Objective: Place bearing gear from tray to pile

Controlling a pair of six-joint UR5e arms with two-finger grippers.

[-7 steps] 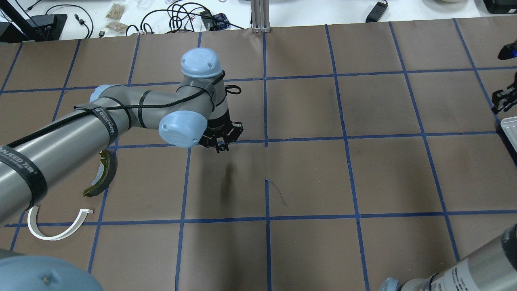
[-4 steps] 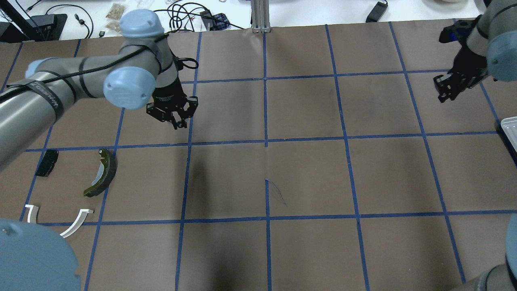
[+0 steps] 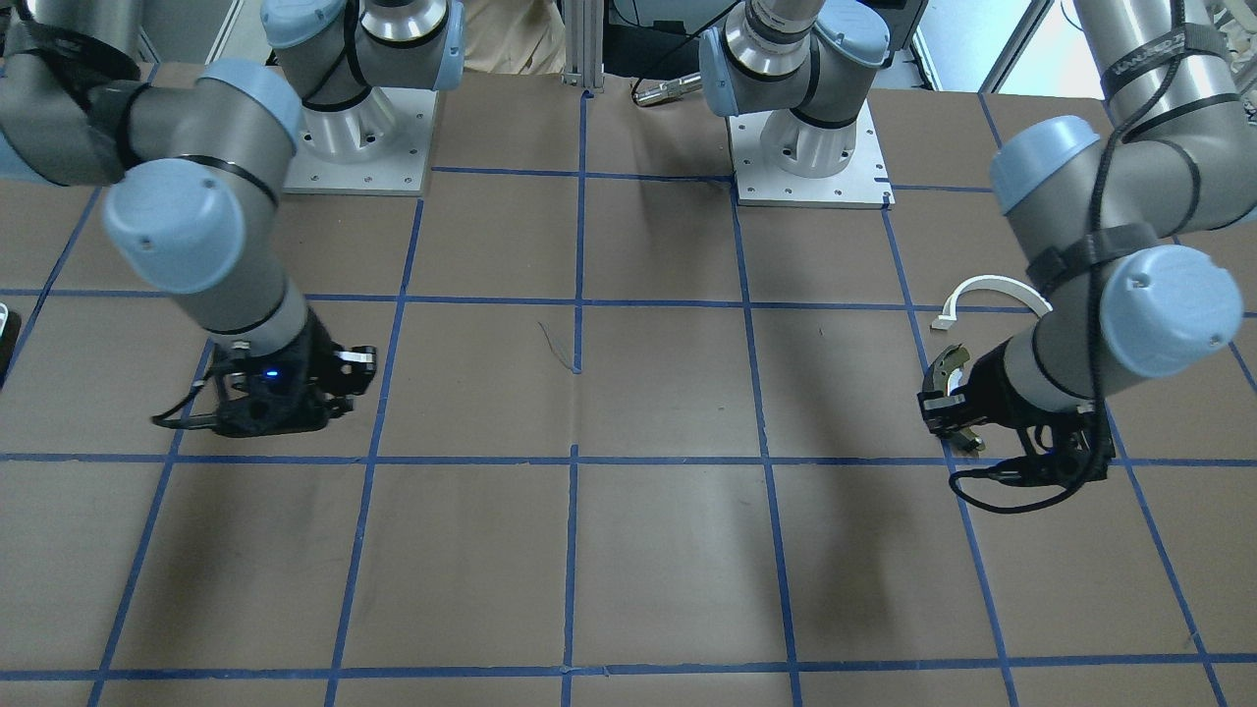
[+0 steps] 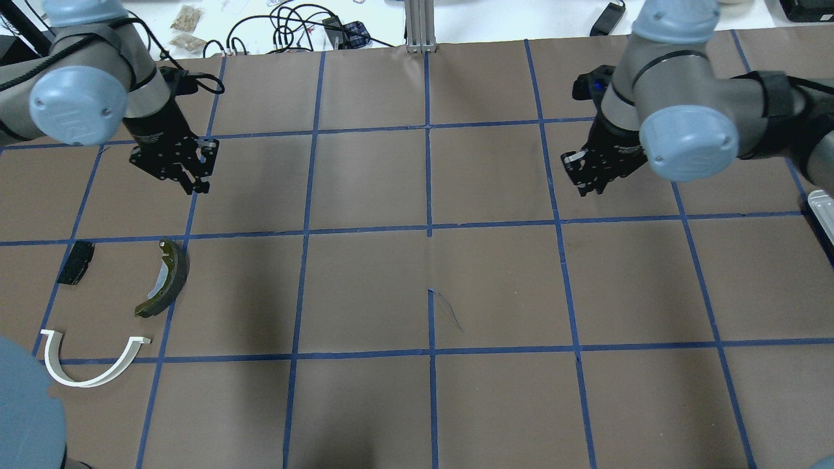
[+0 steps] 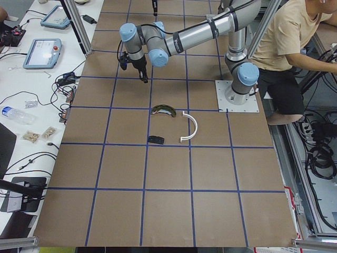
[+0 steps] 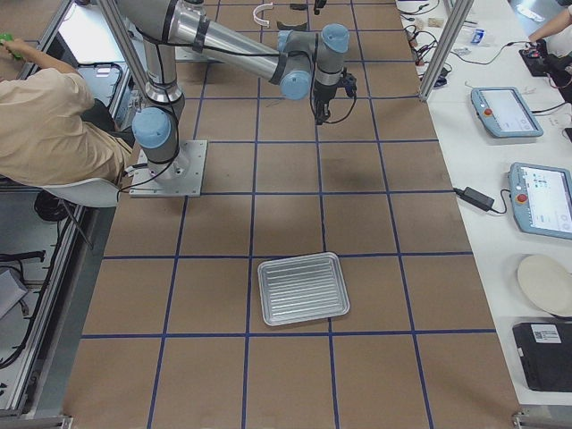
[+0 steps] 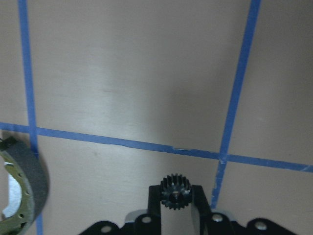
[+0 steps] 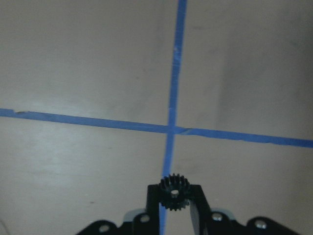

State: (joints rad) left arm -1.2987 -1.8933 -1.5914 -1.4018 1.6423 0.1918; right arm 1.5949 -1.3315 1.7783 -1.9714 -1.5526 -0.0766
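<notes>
My left gripper (image 4: 194,187) is shut on a small black toothed gear (image 7: 175,192), above the table just beyond the pile. The pile holds an olive-green brake shoe (image 4: 163,280), a white arc (image 4: 91,378) and a black pad (image 4: 75,262). The shoe's end shows in the left wrist view (image 7: 24,191). My right gripper (image 4: 584,189) is shut on another small black gear (image 8: 173,192), over a tape crossing on the right half. The silver tray (image 6: 264,295) lies empty at the table's right end; a sliver of it shows in the overhead view (image 4: 822,212).
The brown table cover carries a blue tape grid (image 4: 429,228). Cables and small items lie beyond the far edge (image 4: 293,26). A person (image 5: 289,37) sits beside the robot bases. Both arm bases stand at the near edge (image 3: 805,147).
My left arm has swung from the table's middle out to the left and farther back, uncovering the pile. My right arm has come in from the right edge toward the middle.
</notes>
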